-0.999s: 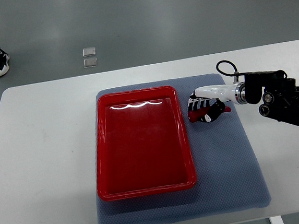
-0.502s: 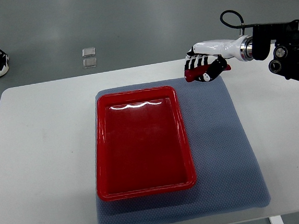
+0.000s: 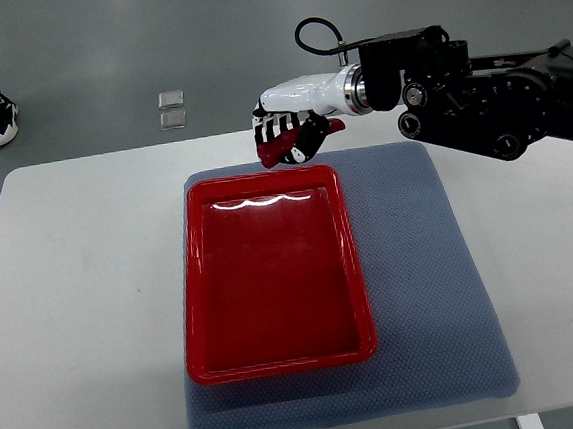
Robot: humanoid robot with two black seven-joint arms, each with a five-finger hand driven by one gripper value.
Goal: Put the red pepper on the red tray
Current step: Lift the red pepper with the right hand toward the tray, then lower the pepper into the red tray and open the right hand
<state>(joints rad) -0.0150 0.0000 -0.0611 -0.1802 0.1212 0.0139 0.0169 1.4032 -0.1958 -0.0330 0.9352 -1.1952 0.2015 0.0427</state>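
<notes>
Fingers of the right hand (image 3: 288,139) curl around the red pepper (image 3: 283,149), held above the red tray's (image 3: 194,283) twelve o'clock rim; lowering and release remain.

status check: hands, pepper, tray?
Right hand shut on small red pepper, raised by far edge of rectangular red plastic tray. Left hand not in view. Tray empty, path looks unobstructed.

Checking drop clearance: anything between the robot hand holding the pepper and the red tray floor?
Top view: nothing. The right robot hand grips the red pepper above the far rim of the empty red tray.
</notes>
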